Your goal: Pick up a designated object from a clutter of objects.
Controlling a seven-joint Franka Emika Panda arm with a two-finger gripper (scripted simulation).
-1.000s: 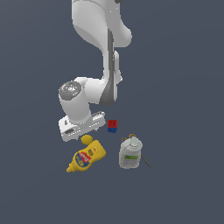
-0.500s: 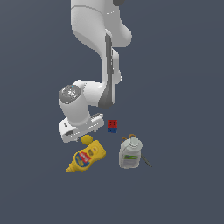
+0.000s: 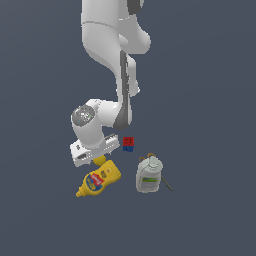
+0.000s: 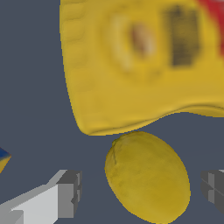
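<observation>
Nearest us in the wrist view: the pincer (image 4: pixel 140 186) stands wide, one grey finger (image 4: pixel 65 192) on one flank of the lemon (image 4: pixel 148 177), the other just showing at the frame edge on the opposite flank. We see gaps on both sides, so nothing is gripped yet. The lemon sits between the fingers, a bit nearer the far-side finger than the other. Its long axis runs diagonally across the line between the fingers, so we judge the close will meet its narrower width at a slant.

Just past the lemon lies the mustard bottle (image 4: pixel 144 61), its rounded base edge very close to the lemon; touching or not, we cannot tell. Its label is blurred, no writing readable.

In the exterior view the lemon (image 3: pixel 100 160) peeks out under the pincer, against the mustard bottle (image 3: pixel 99 178), whose red-blue label is unreadable. Farther from the lemon: a red-and-blue block (image 3: pixel 128 144), then a whitish jug (image 3: pixel 149 175) with a green label, text too small, and a thin dark marker (image 3: pixel 166 184) beside it.
</observation>
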